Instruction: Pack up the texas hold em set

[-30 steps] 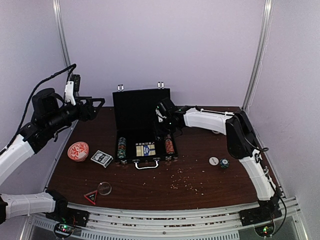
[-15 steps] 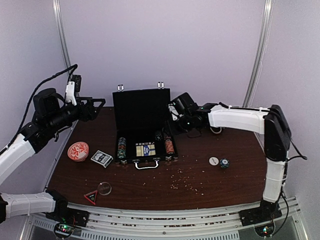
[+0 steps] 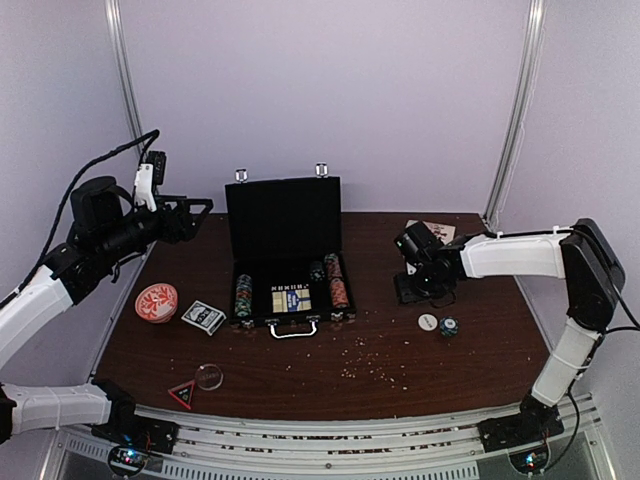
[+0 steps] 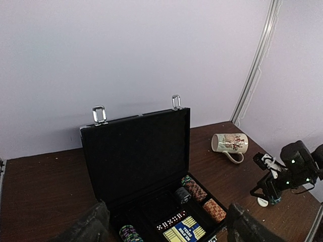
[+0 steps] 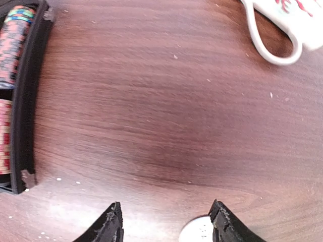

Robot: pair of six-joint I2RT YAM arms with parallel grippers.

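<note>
The black briefcase point(image 3: 285, 240) stands open mid-table, its lid upright point(image 4: 136, 151). Striped chip stacks point(image 3: 339, 291) and a boxed deck point(image 3: 291, 298) lie inside. Another boxed deck point(image 3: 203, 317) lies on the table to its left. To its right lie a white round button point(image 3: 428, 322) and a small dark chip stack point(image 3: 447, 326). My right gripper point(image 3: 411, 287) hangs open and empty just above the table, and the white button point(image 5: 199, 232) lies by its right fingertip. My left gripper point(image 3: 197, 212) stays raised at the left, open and empty, facing the case point(image 4: 164, 229).
An orange-red patterned dish point(image 3: 156, 302) sits at the left. A red triangle point(image 3: 182, 393) and a clear round piece point(image 3: 209, 377) lie near the front edge. A white printed mug point(image 4: 229, 142) lies on its side at the back right. Crumbs point(image 3: 372, 360) dot the wood.
My right arm has swung away from the briefcase to the right and now hovers low near the white button. The left arm has not moved.
</note>
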